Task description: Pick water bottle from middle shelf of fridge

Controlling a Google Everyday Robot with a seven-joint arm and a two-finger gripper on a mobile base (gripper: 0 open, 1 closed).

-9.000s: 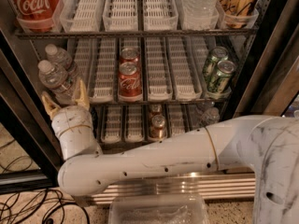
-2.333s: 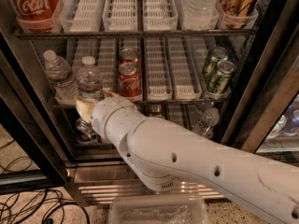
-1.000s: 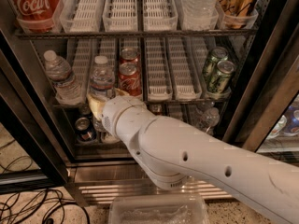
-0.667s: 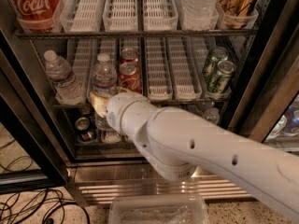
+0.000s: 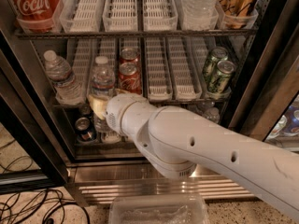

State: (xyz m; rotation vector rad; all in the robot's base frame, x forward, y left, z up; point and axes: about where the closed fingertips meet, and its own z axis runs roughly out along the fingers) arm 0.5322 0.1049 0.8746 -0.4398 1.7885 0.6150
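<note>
The water bottle (image 5: 103, 78), clear with a white cap, is held upright in the air just in front of the middle shelf (image 5: 159, 78) of the fridge (image 5: 264, 90). My gripper (image 5: 99, 102) is around the bottle's middle, shut on it, with one tan finger (image 5: 96, 105) showing. My thick white arm (image 5: 196, 143) runs in from the lower right and hides the bottle's lower part and part of the lower shelf. A second, similar bottle (image 5: 60, 76) stands to its left.
Two red cola cans (image 5: 129, 73) stand just right of the held bottle, and green cans (image 5: 217, 73) at the shelf's right end. The top shelf holds a red cola bottle (image 5: 35, 3) and a wide clear bottle (image 5: 198, 3). The black-edged door (image 5: 23, 139) is at left, with cables (image 5: 28, 209) and a clear tray (image 5: 159, 209) on the floor.
My gripper reached the bottles at the left of the middle shelf and closed on one. The held bottle has shifted right toward the cola cans and barely moved in the last second.
</note>
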